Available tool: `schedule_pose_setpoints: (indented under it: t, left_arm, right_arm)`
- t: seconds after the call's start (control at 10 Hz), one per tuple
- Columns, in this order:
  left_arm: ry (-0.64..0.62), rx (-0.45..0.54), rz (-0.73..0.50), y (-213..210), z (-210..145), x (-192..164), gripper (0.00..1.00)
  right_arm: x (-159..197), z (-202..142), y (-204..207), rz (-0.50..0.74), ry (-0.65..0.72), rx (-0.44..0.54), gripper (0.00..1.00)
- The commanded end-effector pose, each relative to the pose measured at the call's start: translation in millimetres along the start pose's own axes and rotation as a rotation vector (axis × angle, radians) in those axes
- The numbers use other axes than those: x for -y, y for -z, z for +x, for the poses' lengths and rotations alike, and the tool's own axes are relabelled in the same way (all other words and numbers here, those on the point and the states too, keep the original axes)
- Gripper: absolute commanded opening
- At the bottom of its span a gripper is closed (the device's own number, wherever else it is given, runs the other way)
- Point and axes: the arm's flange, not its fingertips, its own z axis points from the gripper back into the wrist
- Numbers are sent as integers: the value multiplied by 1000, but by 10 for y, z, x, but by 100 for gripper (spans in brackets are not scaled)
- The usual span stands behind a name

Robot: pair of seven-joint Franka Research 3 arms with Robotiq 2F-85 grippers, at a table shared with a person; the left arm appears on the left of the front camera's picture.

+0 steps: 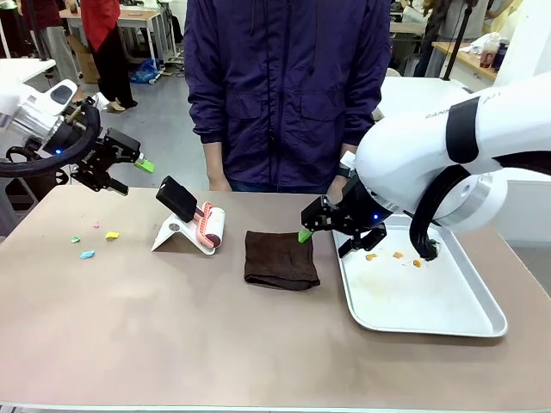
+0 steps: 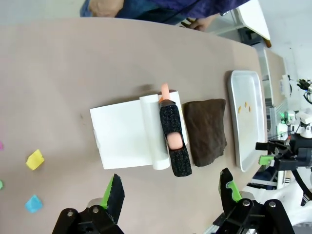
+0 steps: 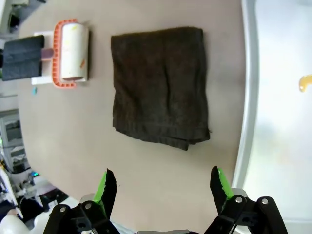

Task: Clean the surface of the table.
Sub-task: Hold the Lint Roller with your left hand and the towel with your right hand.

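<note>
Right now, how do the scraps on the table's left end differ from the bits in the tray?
The table scraps are yellow, blue, green and pink; the tray bits are orange. The scraps lie on the bare table, the bits inside the metal tray. Both are small, loose pieces.

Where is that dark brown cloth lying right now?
In the front view, the cloth lies flat on the table, between the lint roller on its left and the silver tray on its right.

One table [image 1: 172, 335], one tray [image 1: 439, 305], one cloth [image 1: 281, 258], one lint roller [image 1: 211, 226], four paper scraps [image 1: 112, 235], three orange bits [image 1: 370, 256]
</note>
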Motion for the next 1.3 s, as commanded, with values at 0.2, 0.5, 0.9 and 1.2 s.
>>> schedule_pose_setpoints:
  t: [0.2, 0.5, 0.9, 1.2]
  left_arm:
    - [17, -24, 29, 56, -4, 64, 100]
    - [-15, -136, 6, 334, 261, 80, 100]
    - [-67, -192, 8, 620, 458, 79, 100]
    - [-75, -216, 22, 686, 501, 107, 100]
  right_arm:
    - [-41, 125, 34, -104, 51, 39, 100]
    - [-270, 640, 318, -180, 87, -4, 100]
    - [-460, 896, 774, -227, 88, -85, 100]
    - [-403, 939, 1078, -317, 134, -95, 100]
